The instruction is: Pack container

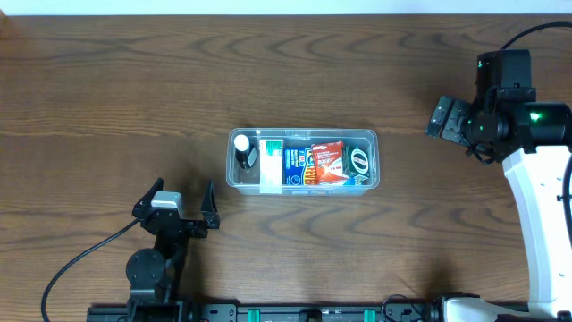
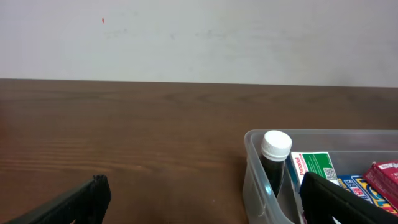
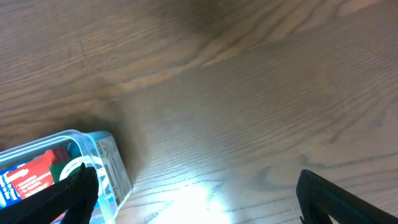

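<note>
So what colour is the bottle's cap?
White; the cap shows best in the left wrist view.

The left arm [image 1: 152, 268] rises from its base at 7 o'clock in the overhead view. The left gripper [image 1: 182, 199] points toward 12 o'clock with its jaws spread wide, holding nothing. The right arm [image 1: 536, 197], white along its forearm, comes in from 4 o'clock and bends near 2 o'clock, where the right gripper [image 1: 438, 118] faces 9 o'clock. Its black fingers [image 3: 68, 196] sit far apart at the wrist view's lower corners, empty.
</note>
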Robot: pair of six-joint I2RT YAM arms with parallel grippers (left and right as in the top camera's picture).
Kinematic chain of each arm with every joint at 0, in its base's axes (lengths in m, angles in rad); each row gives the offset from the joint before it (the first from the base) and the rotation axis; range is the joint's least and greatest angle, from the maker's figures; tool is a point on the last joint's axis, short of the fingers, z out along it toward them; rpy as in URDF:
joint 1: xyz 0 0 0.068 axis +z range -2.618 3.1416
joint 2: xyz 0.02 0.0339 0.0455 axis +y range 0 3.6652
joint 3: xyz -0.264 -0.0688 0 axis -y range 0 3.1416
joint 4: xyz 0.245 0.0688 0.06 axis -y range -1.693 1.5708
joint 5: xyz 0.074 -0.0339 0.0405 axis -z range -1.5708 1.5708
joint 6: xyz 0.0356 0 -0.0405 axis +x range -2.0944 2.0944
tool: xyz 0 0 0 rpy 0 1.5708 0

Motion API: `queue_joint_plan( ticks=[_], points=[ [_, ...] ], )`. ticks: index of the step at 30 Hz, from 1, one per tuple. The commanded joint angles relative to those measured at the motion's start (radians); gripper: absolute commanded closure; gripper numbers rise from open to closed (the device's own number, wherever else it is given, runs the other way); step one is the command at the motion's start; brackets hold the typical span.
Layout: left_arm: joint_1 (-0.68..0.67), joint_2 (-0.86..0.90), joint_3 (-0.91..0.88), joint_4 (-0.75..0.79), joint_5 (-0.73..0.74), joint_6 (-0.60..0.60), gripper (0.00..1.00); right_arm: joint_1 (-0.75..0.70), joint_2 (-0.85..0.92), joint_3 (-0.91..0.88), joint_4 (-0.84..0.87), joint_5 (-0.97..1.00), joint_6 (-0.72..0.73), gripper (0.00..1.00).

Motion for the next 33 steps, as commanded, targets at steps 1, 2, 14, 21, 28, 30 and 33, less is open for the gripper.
queue_joint_plan(
  ticks=[1,2,14,21,28,30,33],
  points=[
    [0.006,-0.005,-0.014,-0.04,0.003,0.01,0.02,-0.004,0.005,0.001,-0.001,0.004,0.003,0.01],
    [0.006,-0.005,-0.014,-0.04,0.003,0.009,0.02,-0.004,0.005,0.001,-0.001,0.004,0.003,0.01],
    [0.006,-0.005,-0.014,-0.04,0.003,0.009,0.02,-0.004,0.006,0.001,-0.001,0.004,0.003,0.01],
    [0.006,-0.005,-0.014,-0.04,0.003,0.009,0.02,-0.004,-0.063,0.001,-0.001,0.005,0.002,0.01],
    [0.006,-0.005,-0.014,-0.04,0.003,0.009,0.02,-0.003,-0.327,-0.137,0.116,0.006,0.002,0.01],
    [0.006,-0.005,-0.014,-0.04,0.003,0.01,0.02,-0.003,-0.446,-0.245,0.237,-0.014,-0.021,0.01],
    [0.006,-0.005,-0.014,-0.04,0.003,0.01,0.02,-0.003,-0.594,-0.4,0.403,-0.081,-0.105,0.01]
  ],
)
